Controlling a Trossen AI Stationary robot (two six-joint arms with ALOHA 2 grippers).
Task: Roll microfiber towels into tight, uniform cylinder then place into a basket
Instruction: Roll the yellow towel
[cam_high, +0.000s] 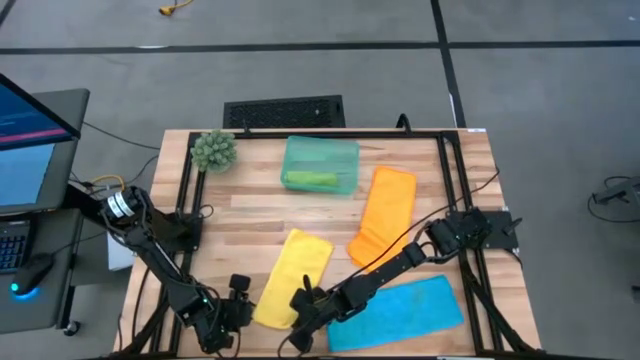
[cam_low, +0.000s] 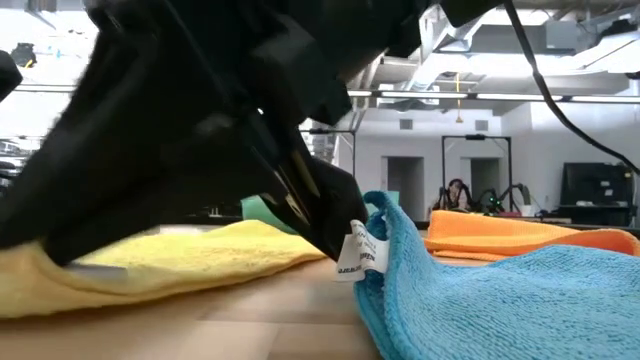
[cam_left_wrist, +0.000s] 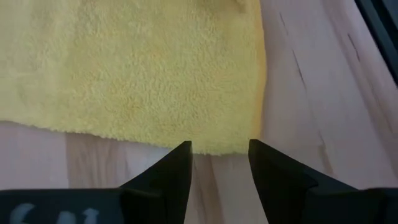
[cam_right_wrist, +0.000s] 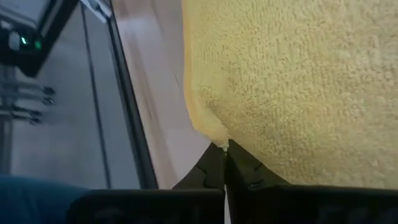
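R gripper (cam_right_wrist: 225, 151) pinching yellow towel (cam_right_wrist: 298, 81) corner, L gripper (cam_left_wrist: 219, 155) open — nearby

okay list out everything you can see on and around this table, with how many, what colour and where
yellow towel: one, yellow, flat at the table's near middle
blue towel: one, bright blue, flat at the near right
orange towel: one, orange, flat right of centre
green towel: one, green, rolled, lying inside the basket
basket: one, translucent teal, far middle of the table
plant ball: one, spiky green, far left corner
table: one, light wood with a black frame
keyboard: one, black, on the desk left of the table
monitor: one, lit blue, left of the table
left gripper: open, just short of the yellow towel's near edge
right gripper: shut on the yellow towel's corner
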